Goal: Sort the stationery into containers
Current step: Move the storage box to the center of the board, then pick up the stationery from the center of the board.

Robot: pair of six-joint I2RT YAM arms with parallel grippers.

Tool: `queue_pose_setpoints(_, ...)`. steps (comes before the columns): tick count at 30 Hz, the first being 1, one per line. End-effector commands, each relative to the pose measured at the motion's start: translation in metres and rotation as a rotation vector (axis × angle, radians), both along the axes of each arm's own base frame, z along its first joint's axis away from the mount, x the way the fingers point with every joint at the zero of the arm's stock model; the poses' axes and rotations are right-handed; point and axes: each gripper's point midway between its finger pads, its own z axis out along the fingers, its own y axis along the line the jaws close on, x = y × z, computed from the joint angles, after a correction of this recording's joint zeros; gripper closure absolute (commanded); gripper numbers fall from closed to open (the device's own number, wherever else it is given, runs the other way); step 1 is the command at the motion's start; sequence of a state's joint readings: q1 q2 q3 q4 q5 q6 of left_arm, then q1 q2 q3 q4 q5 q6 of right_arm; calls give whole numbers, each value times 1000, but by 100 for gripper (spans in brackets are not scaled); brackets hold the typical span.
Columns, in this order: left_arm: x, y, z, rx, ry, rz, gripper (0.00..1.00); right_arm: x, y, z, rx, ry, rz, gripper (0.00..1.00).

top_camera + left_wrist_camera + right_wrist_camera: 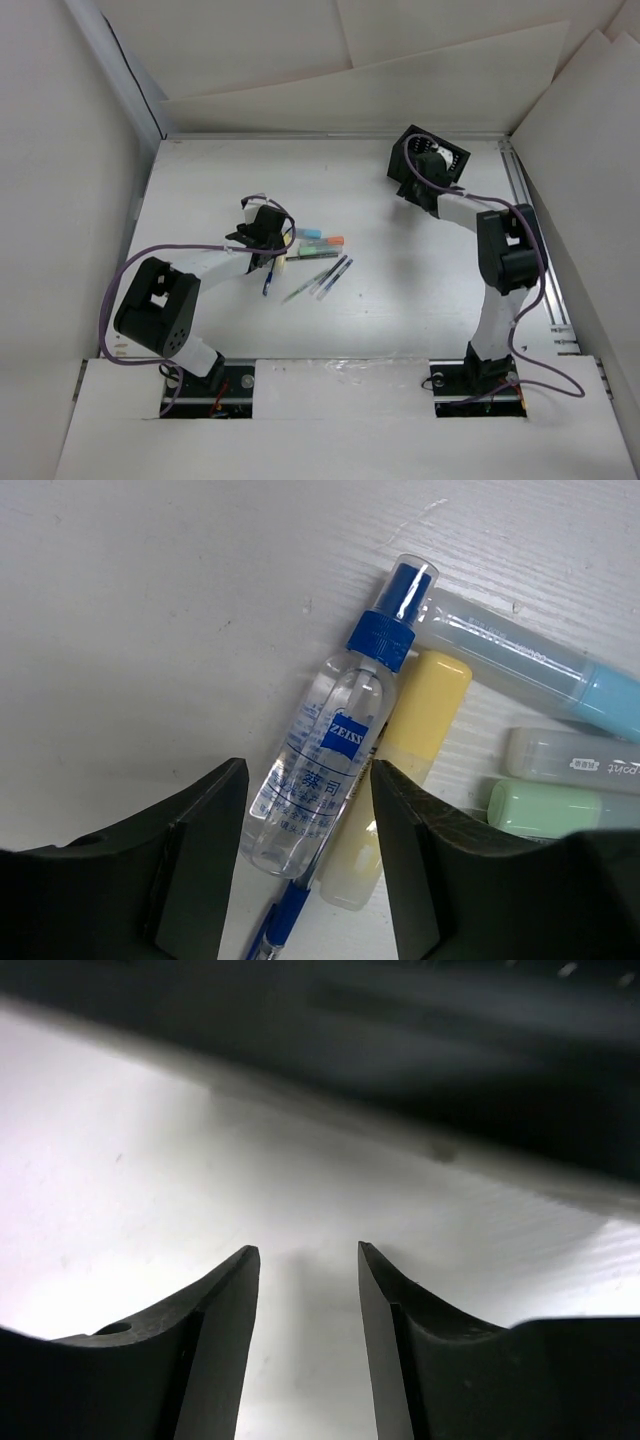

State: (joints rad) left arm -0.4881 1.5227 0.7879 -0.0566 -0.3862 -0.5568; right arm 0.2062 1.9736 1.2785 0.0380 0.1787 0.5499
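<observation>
White foam boards wall in a white table [400, 310] on the left, the right and the far side, and a metal rail runs along the table's right edge. Both arm bases are bolted at the near edge. Just beyond the left base, left of the table's middle, the stationery lies in a loose cluster on the bare surface. The left gripper [308, 770] hangs low over the cluster's left end, fingers apart on either side of a clear spray bottle [330, 770] with a blue cap and a blue label, lying aslant on the table. Whether the pads touch it I cannot tell. A blue pen [280, 920] pokes out from under the bottle's lower end. A pale yellow marker [415, 740] lies against the bottle's right side, with a pale blue marker [520, 665], an orange-capped one [570, 755] and a pale green one [560, 805] close beside it. From above, two clear pens with dark caps [335, 275] and a thin green pen [300, 288] lie aslant just in front of the group. At the far right, well apart from it all, stands the black organiser box [455, 155]. The right gripper [308, 1250] hovers at it, fingers apart with only white surface between them.
</observation>
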Motion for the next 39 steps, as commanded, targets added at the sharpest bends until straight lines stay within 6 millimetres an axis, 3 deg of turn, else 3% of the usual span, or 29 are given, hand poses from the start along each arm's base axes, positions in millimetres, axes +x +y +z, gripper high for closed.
queue_pose_setpoints(1,1,3,4,14,-11,3,52,-3,33,44,46,-102,65,50)
queue_pose_setpoints(6,-4,4,-1,17,10,-3,61,-24,54,93,77,-186,139,46)
queue_pose_setpoints(8,-6,3,-2,8,20,-1,61,-37,67,102,82,-201,184,44)
queue_pose_setpoints(9,-10,5,-8,17,36,-1,61,-40,66,124,93,-244,184,43)
queue_pose_setpoints(12,-14,3,-12,6,53,-14,61,-57,75,147,105,-278,228,42)
queue_pose_setpoints(14,-22,2,-22,2,86,-26,62,-66,78,154,106,-286,253,41)
queue_pose_setpoints(16,-22,2,-22,-4,85,-20,69,-77,86,166,111,-305,288,39)
queue_pose_setpoints(21,-19,6,-18,-3,72,-5,86,-97,111,172,139,-300,407,32)
queue_pose_setpoints(25,-15,11,1,0,13,16,92,-113,134,161,178,-257,525,25)
queue_pose_setpoints(28,-7,9,31,-43,-74,29,92,-129,159,150,217,-215,656,23)
queue_pose_setpoints(31,-4,4,70,-110,-178,19,92,-136,175,153,257,-204,735,21)
queue_pose_setpoints(33,-2,-8,103,-196,-266,-34,92,-147,191,168,296,-224,834,21)
queue_pose_setpoints(34,-5,-13,108,-221,-285,-65,91,-154,197,169,310,-219,866,21)
queue_pose_setpoints(36,-8,-30,137,-317,-369,-161,90,-162,203,176,335,-224,929,20)
queue_pose_setpoints(39,-17,-51,151,-404,-416,-290,88,-179,208,198,355,-268,998,17)
